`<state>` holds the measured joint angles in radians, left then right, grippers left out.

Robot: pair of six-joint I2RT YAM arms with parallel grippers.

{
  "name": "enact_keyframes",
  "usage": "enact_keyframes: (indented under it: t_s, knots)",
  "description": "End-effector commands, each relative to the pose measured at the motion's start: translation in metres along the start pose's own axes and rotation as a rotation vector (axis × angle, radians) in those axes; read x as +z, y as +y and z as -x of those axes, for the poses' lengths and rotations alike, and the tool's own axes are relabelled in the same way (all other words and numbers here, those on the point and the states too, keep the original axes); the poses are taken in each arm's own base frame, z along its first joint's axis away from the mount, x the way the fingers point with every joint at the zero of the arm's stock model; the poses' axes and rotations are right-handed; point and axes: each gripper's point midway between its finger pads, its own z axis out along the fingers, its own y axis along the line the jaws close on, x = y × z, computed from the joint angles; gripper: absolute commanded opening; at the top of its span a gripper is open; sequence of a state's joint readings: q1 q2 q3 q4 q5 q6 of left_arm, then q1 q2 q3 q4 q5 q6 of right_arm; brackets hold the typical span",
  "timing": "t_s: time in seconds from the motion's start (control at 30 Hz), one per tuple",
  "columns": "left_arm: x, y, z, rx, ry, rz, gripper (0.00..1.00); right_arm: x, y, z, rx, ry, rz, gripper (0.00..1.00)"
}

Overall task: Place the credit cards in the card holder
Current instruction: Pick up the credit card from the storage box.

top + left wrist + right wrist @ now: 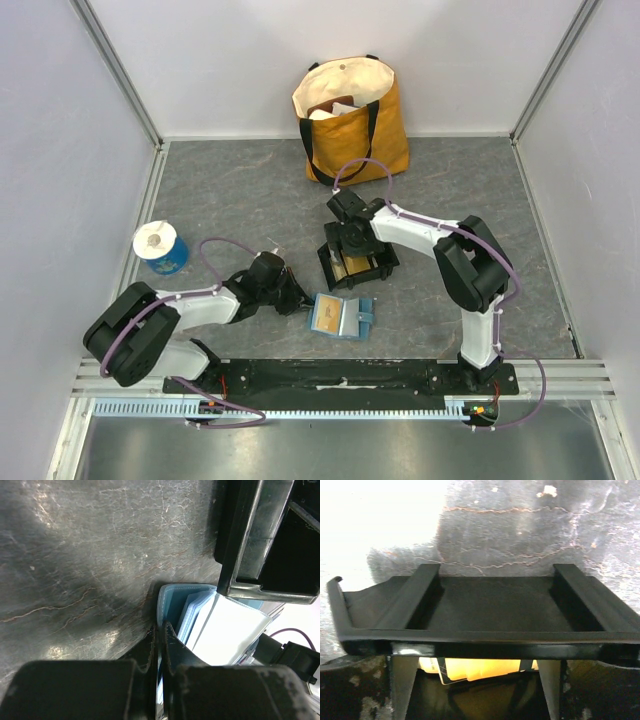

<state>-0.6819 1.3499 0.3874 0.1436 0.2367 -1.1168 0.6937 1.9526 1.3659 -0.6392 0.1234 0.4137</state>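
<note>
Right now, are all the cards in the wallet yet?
Not yet. One tan card seems tucked in the open card holder. The left gripper pinches its edge; the right gripper hangs open over a second card in the black tray, not yet picked up.

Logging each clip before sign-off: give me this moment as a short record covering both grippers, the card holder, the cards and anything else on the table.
card holder: lying open on the table, on the near side of the black tray
left gripper: shut on the card holder's edge
right gripper: open, over the black tray
credit card: yellow-orange, in the black tray, not yet in the card holder
other items: tote bag at the back, blue container at the left
</note>
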Motion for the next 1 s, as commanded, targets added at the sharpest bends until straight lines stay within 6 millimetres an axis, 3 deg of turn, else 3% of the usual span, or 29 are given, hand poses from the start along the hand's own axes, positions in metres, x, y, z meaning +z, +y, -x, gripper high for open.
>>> enact_keyframes:
  t_s: [0.0,0.03,0.1,0.2,0.27,0.5,0.6,0.7,0.97]
  knots:
    - [0.002,-0.015,0.007,0.042,-0.002,-0.054,0.02,0.026,-0.005,-0.032,-0.060,0.103,-0.060,0.86]
    - [0.003,-0.014,0.006,0.042,0.001,-0.053,0.02,0.025,-0.006,-0.031,-0.059,0.101,-0.062,0.82]
    - [0.003,-0.012,0.007,0.039,0.000,-0.052,0.02,0.022,0.000,-0.027,-0.067,0.081,-0.027,0.65]
    - [0.003,-0.011,0.008,0.035,-0.001,-0.054,0.02,0.014,0.011,-0.021,-0.067,0.060,0.053,0.56]
    - [0.004,-0.011,0.008,0.035,0.003,-0.059,0.02,0.009,0.014,-0.017,-0.056,0.045,0.088,0.42]
    - [0.005,-0.010,0.008,0.030,0.012,-0.063,0.02,-0.016,0.034,0.000,-0.005,-0.011,0.277,0.28]
    - [0.004,-0.011,0.008,0.033,0.012,-0.068,0.02,-0.024,0.037,0.004,0.010,-0.022,0.322,0.18]
    - [0.004,-0.010,0.007,0.032,0.013,-0.067,0.02,-0.030,0.036,0.010,0.027,-0.051,0.318,0.00]
    - [0.002,-0.012,0.008,0.028,0.011,-0.077,0.02,-0.048,0.057,0.011,0.022,-0.053,0.450,0.00]
